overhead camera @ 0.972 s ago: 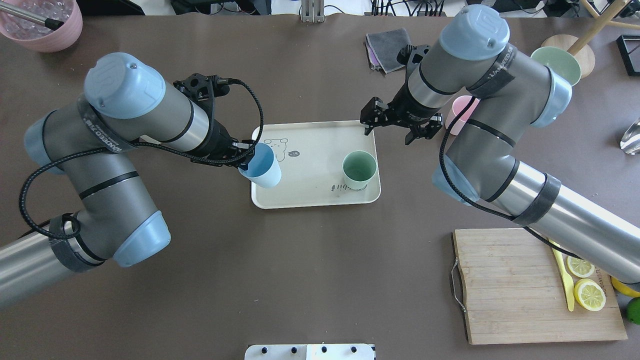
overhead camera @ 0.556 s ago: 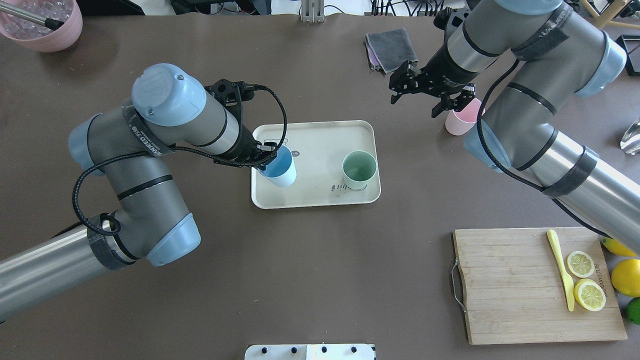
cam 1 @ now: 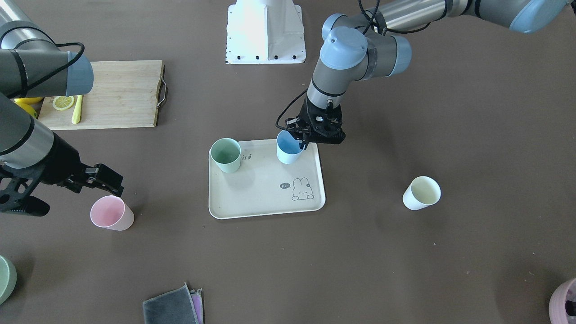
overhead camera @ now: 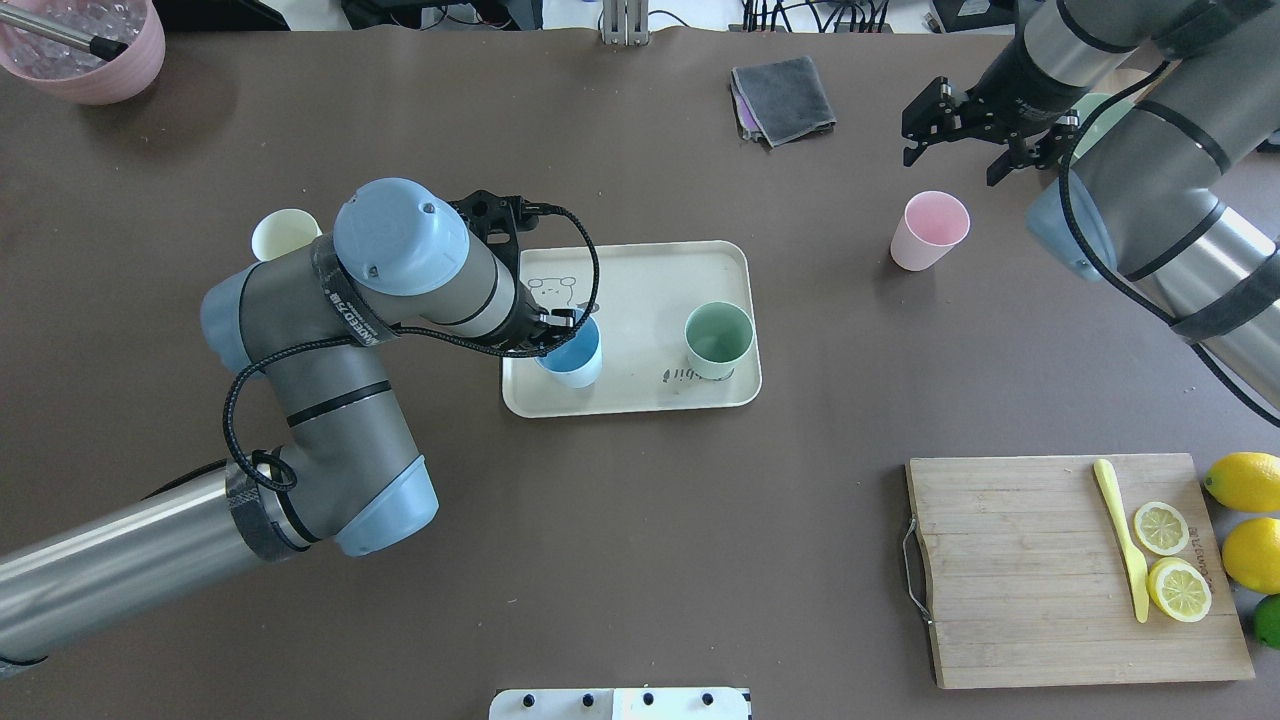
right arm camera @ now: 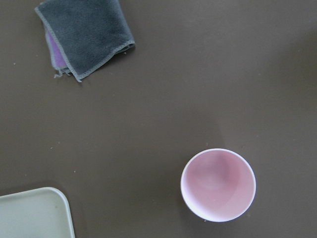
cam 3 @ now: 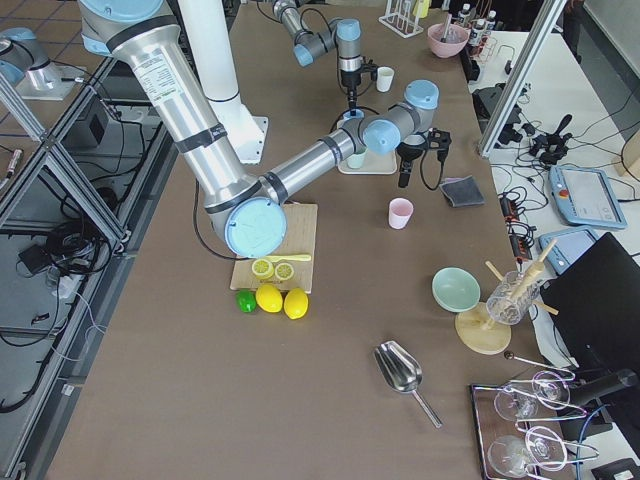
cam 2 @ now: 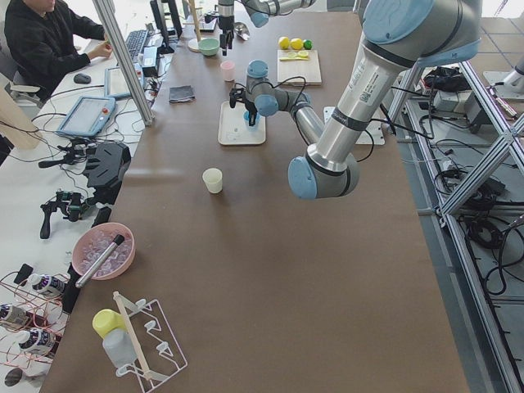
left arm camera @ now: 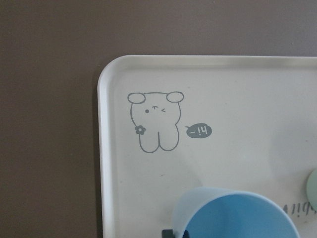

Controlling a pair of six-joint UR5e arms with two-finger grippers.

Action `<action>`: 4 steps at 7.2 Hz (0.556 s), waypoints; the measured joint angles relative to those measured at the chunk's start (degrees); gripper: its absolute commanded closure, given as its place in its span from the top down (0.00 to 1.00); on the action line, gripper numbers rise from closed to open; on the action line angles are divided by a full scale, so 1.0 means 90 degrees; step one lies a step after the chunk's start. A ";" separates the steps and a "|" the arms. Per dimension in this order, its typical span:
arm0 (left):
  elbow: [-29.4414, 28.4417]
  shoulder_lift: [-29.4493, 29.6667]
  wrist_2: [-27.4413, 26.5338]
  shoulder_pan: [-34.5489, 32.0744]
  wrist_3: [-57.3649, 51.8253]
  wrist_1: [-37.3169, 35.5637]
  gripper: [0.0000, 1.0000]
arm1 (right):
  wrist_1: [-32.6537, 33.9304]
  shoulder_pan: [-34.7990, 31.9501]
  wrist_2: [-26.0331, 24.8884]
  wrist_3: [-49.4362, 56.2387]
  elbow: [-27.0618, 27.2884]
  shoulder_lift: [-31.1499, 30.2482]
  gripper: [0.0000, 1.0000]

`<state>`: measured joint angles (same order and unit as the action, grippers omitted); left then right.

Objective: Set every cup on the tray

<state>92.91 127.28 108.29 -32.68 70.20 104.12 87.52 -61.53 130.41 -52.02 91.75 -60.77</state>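
Near the middle of the bench lies the cream rabbit tray [overhead camera: 630, 250]. It carries the sage green cup [overhead camera: 718, 340] upright at its end toward the bench's right edge, clear of both claws. The left claw [cam 1: 302, 142] is pinched on the rim of the light blue cup [overhead camera: 572, 360], apparently one finger inside the mouth and one outside. That hold keeps the tumbler upright so it can go down straight. The cup sits over the tray's left half, close to the rim on the robot's side. I cannot tell whether its base already bears on the tray. Set well apart from the green one, it seems placed to leave room for two more. The right claw [overhead camera: 958, 155] is spread wide and holds nothing, hovering toward the far right corner, just beyond the pink cup [overhead camera: 930, 230], likely lining up on it. That cup stands on bare bench, well apart from the tray. The pale cream cup [overhead camera: 285, 233] also waits on the bench, off the tray's left end, partly hidden by the left arm.
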 measured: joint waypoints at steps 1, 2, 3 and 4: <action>-0.0007 0.0016 -0.0040 0.0024 -0.0007 -0.0003 0.70 | 0.0122 -0.0134 -0.0028 0.0282 -0.0074 -0.0077 1.00; 0.0002 0.0023 -0.0058 0.0029 -0.0015 -0.0005 0.87 | 0.0145 -0.0239 -0.0057 0.0486 -0.0171 -0.0164 1.00; 0.0047 0.0025 -0.0059 0.0029 -0.0026 -0.0009 0.90 | 0.0140 -0.0323 -0.0105 0.0674 -0.0333 -0.0223 1.00; 0.0149 0.0025 -0.0039 0.0021 -0.0038 -0.0025 0.91 | 0.0089 -0.0358 -0.0186 0.0797 -0.0553 -0.0237 1.00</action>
<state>94.25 127.51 107.93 -32.49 69.86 103.90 88.32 -64.75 128.73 -44.85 86.77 -62.90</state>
